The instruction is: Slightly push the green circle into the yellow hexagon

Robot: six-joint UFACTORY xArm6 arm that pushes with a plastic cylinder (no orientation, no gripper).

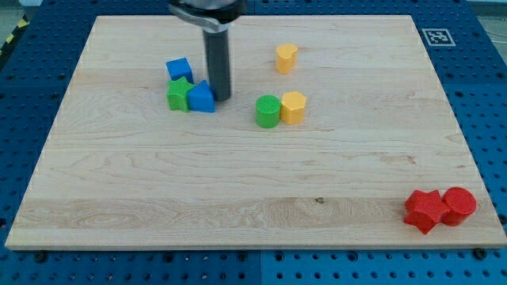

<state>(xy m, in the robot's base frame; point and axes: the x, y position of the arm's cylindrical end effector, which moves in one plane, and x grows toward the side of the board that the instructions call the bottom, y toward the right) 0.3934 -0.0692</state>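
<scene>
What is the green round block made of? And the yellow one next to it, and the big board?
The green circle and the yellow hexagon look like plastic, perhaps 3D-printed: solid bright colour, matte, faint ridges on top. I cannot be sure. The board looks like pale wood: long grain lines and a small dark knot show. My tip is a dark rod, material unclear.

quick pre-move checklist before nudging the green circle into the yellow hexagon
1. Green circle in plain view: ok.
2. Yellow hexagon on its view-right side, apparently touching already: ok.
3. My tip behind the circle: not ok; it sits left of it, against the blue block.
4. Board between tip and circle free of blocks: ok.
5. Yellow block toward the view's top out of the push line: ok.
6. Gap remaining between circle and hexagon: cannot tell.
</scene>
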